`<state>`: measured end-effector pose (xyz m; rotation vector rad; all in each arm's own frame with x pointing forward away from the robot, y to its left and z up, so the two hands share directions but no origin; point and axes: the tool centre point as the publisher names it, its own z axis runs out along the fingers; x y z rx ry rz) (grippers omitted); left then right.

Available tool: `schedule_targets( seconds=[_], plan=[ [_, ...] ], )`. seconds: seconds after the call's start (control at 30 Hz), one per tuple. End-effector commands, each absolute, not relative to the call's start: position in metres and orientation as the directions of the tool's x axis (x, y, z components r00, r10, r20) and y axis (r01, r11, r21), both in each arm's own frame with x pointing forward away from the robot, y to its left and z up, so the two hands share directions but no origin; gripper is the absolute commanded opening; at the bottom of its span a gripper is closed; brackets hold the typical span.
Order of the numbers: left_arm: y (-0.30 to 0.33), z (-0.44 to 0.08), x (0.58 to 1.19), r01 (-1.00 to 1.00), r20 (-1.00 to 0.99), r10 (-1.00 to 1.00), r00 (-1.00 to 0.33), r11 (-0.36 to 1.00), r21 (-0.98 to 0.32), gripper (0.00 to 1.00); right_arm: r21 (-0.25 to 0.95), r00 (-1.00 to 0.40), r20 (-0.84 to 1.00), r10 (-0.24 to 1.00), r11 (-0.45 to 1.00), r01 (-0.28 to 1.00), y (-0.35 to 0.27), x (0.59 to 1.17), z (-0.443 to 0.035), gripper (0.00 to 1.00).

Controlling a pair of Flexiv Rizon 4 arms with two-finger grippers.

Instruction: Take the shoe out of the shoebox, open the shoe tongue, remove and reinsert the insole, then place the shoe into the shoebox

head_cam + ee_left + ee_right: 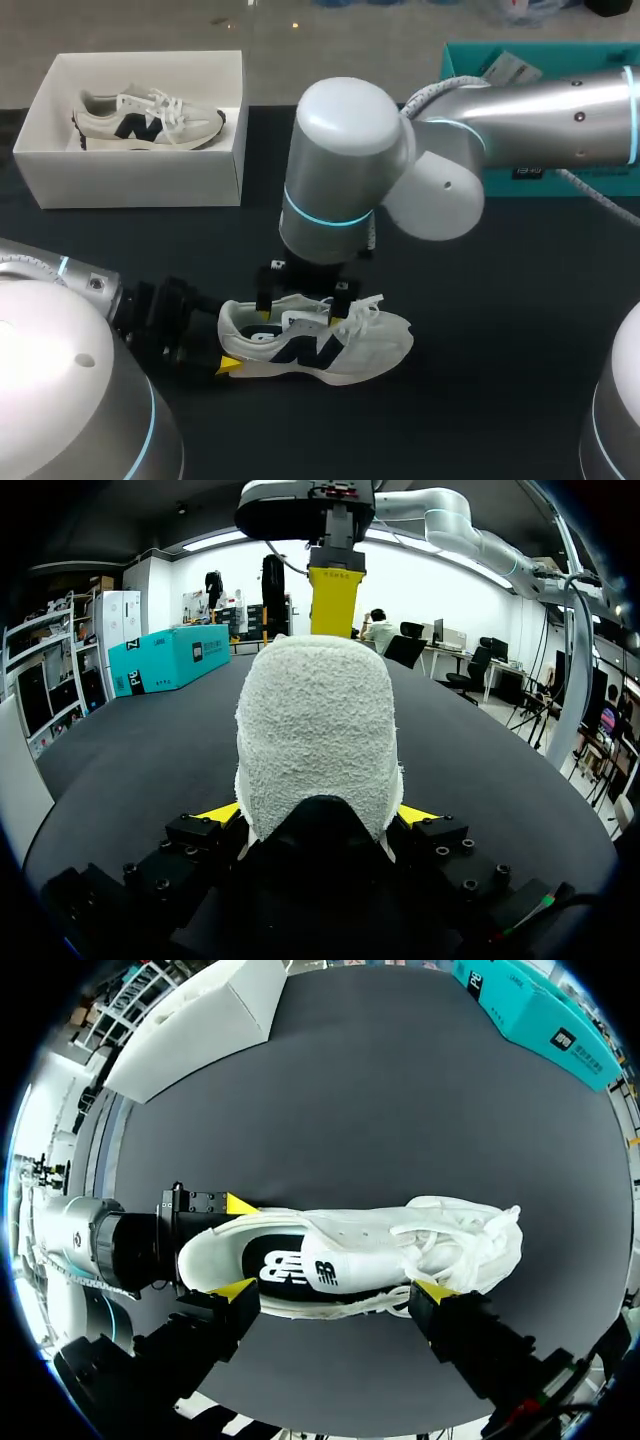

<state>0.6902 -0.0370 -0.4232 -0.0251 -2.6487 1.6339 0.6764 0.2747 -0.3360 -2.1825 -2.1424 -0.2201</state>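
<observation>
The shoe [340, 345] in the left jaws bears a dark side logo; its insole [290, 1268] and the teal box [175, 655] ahead bear print.

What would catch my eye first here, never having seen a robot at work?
Most likely the white sneaker in the middle of the black table, its heel clamped in the left pincer, with the right pincer open just above the shoe's opening. After that, the second sneaker, which sits in the open white shoebox at the table's far left corner.
</observation>
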Motion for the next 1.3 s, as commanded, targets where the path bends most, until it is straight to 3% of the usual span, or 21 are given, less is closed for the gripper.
schedule_targets(
  seconds=[0.03, 0.63, 1.13, 1.3],
  plan=[
    [-0.037, -0.423, 0.691, -0.002, 0.017, 0.030, -0.999, 0.452, -0.892, 0.00, 0.445, 0.360, -0.315, 0.878, -0.198, 0.873, 0.303, 0.671, -0.352, 1.00],
    [-0.037, -0.423, 0.691, -0.002, 0.017, 0.030, -0.999, 0.452, -0.892, 0.00, 0.503, 0.442, -0.268, 0.856, -0.267, 0.822, 0.266, 0.674, -0.313, 1.00],
    [-0.037, -0.423, 0.691, -0.002, 0.017, 0.030, -0.999, 0.452, -0.892, 0.00, 0.509, 0.462, -0.288, 0.839, -0.275, 0.816, 0.285, 0.669, -0.333, 1.00],
    [-0.037, -0.423, 0.691, -0.002, 0.017, 0.030, -0.999, 0.452, -0.892, 0.00, 0.520, 0.473, -0.374, 0.798, -0.242, 0.819, 0.288, 0.670, -0.336, 1.00]
  ],
)
